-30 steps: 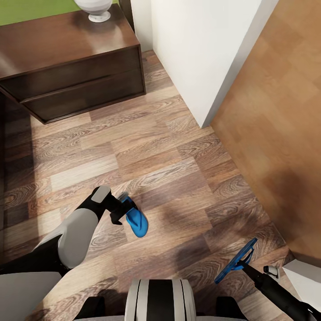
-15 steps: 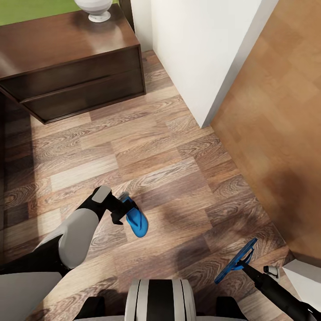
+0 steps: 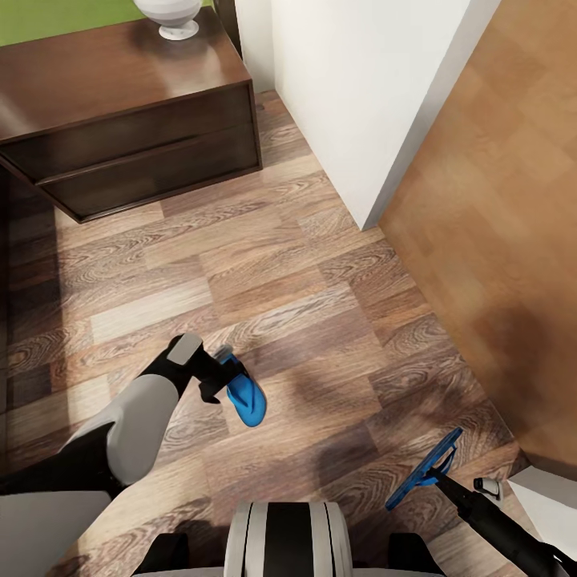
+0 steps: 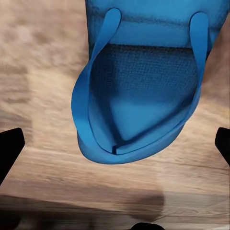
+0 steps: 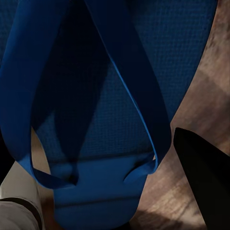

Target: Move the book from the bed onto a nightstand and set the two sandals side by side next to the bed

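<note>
the left claw sits low over the wood-plank floor with one blue sandal just ahead of it. in the left wrist view its dark fingertips stand spread wide to either side of that sandal, touching nothing, so this one looks set down, though whether the sole lies fully flat is hard to tell. the right claw pinches the second sandal and holds it tilted on edge above the floor, well apart from the first.

to do this step well, the right claw should bring its sandal in beside the laid one, turn it sole-down with toes pointing the same way, lower it until it touches, then let go.

the sandals are thin, flat, with a fine woven-looking footbed and smooth thong straps. the floor is grained and matte. beyond the left claw stands the glossy dark nightstand, a white vase on top.
</note>
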### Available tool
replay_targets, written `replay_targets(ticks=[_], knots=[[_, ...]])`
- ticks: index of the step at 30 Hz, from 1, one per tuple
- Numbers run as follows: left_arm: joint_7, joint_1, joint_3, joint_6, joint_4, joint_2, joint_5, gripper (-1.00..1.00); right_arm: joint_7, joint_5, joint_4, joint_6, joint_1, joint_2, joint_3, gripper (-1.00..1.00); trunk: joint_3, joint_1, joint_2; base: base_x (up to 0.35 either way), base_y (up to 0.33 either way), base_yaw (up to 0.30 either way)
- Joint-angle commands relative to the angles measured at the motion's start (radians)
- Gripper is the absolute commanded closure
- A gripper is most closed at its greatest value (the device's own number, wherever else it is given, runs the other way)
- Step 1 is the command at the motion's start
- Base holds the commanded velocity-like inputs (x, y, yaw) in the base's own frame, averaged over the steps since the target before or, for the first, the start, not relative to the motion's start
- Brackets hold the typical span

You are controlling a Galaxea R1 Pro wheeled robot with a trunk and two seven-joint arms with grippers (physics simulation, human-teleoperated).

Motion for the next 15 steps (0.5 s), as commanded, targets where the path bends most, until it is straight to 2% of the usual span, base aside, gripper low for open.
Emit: replay_targets(ticks=[1, 3, 7, 15], knots=[[0.009, 0.0, -0.016, 0.001, -0.002, -0.001, 0.01, -1.0, 0.003, -0.003, 0.0, 0.012, 0.0, 0.0, 0.0, 1.0, -0.001, 0.0, 0.0, 0.0, 0.0, 0.0], [0.009, 0.0, -0.038, 0.0, -0.002, -0.001, 0.011, -1.0, 0.003, -0.003, 0.0, 0.013, 0.0, 0.0, 0.0, 1.0, -0.001, 0.0, 0.0, 0.0, 0.0, 0.0], [0.009, 0.0, -0.055, -0.001, -0.002, -0.001, 0.012, -1.0, 0.003, -0.003, 0.001, 0.012, 0.0, 0.0, 0.0, 1.0, -0.001, 0.0, 0.0, 0.0, 0.0, 0.0], [0.008, 0.0, -0.063, -0.001, -0.002, -0.001, 0.012, -1.0, 0.003, -0.003, 0.001, 0.012, 0.0, 0.0, 0.0, 1.0, -0.001, 0.0, 0.0, 0.0, 0.0, 0.0]])
